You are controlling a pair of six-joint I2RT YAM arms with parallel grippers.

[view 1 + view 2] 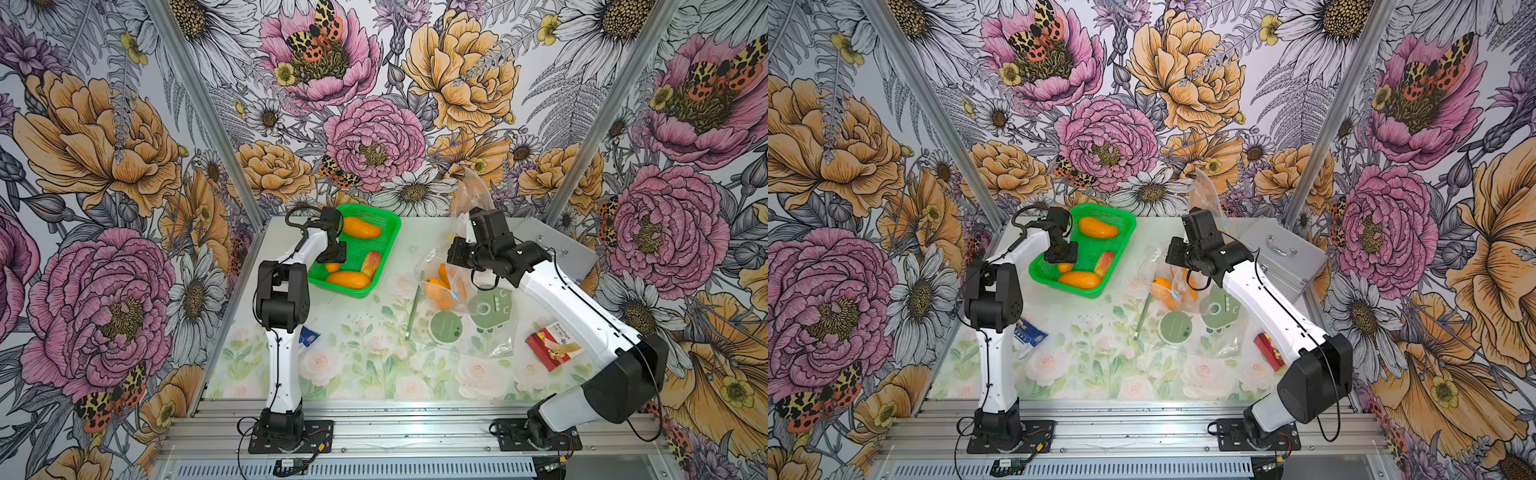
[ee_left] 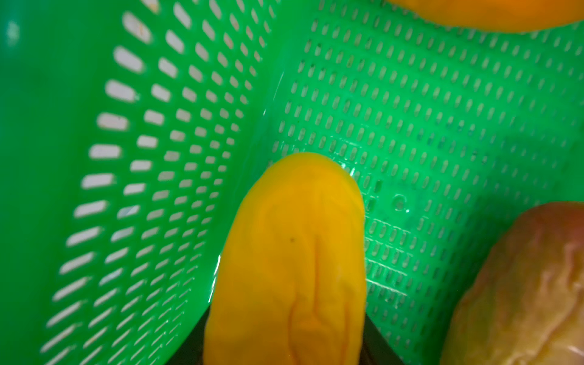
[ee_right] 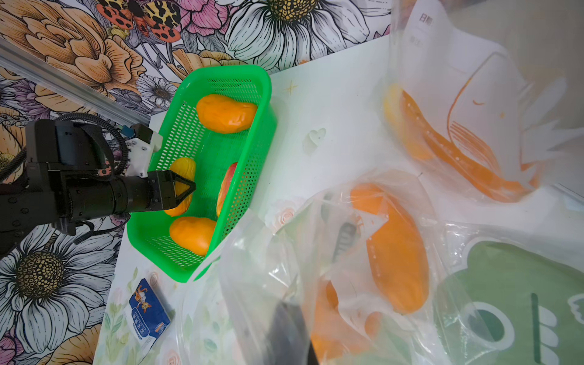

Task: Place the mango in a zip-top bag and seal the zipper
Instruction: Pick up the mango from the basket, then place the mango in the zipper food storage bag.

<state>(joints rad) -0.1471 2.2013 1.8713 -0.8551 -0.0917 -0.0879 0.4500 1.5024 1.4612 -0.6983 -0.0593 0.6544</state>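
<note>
Left wrist view: the small yellow mango [image 2: 294, 252] lies low in the green basket [image 2: 158, 158], dark fingers [image 2: 376, 350] tight against its 2 sides. From the right wrist view the left gripper [image 3: 189, 189] reaches in over the basket's left wall, jaws clamped on that mango. The basket sits at the table's [image 1: 332, 374] far-left corner. Crowding the grip are 3 more fruits: a reddish mango [image 1: 371, 264] just beside it toward the right wall, an orange mango [image 1: 348, 279] along the near wall, and a far mango [image 1: 360, 227] well apart at the far end.

The right gripper [image 3: 287, 331] is closed on the film of the zip-top bag [image 1: 434, 270], which lies near the middle of the table, right of the basket, with bagged mangoes [image 1: 438, 291] already inside; the fingers show only as a dark blur through plastic. Behind the right arm an upright clear bag [image 1: 471, 193] stands by the far edge. A thin green stick [image 1: 413, 309] lies just left of the zip-top bag, a frog-print bag [image 1: 490, 316] just nearer, a red box [image 1: 552, 347] by the right edge, a silver case [image 1: 1283, 253] in the far-right corner, a blue packet [image 1: 308, 336] beside the left arm. Between basket and bag there is a bare strip of table; the widest open room runs along the near edge, between the 2 arm bases.
</note>
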